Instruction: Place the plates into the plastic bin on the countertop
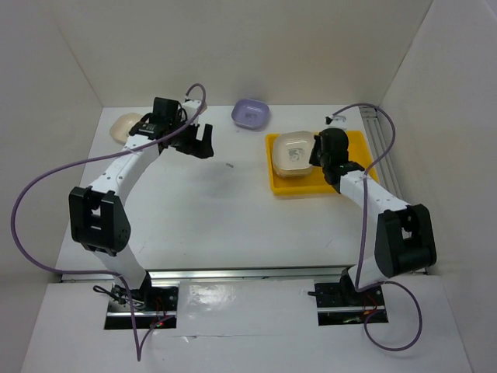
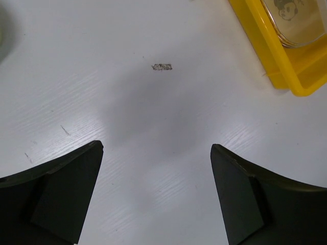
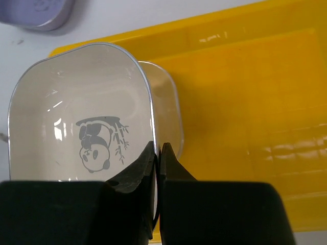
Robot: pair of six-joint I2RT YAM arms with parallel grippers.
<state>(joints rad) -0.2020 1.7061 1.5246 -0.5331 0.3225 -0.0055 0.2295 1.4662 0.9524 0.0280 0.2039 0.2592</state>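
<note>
A cream plate (image 3: pixel 76 102) with a panda print has its right rim pinched in my shut right gripper (image 3: pixel 158 146). It sits at the left end of the yellow plastic bin (image 3: pixel 245 102), over the rim of another pale plate (image 3: pixel 172 109). From above, the plate (image 1: pixel 293 153), bin (image 1: pixel 357 167) and right gripper (image 1: pixel 317 155) stand at the back right of the countertop (image 1: pixel 233 210). My left gripper (image 1: pixel 203 140) hangs open and empty over bare countertop; in its wrist view the gripper (image 2: pixel 156 147) has a bin corner (image 2: pixel 265 51) at the upper right.
A lavender plate (image 1: pixel 250 113) lies at the back centre, left of the bin. Another cream plate (image 1: pixel 124 124) sits at the back left, partly behind my left arm. A small dark mark (image 2: pixel 162 67) is on the table. White walls close in three sides.
</note>
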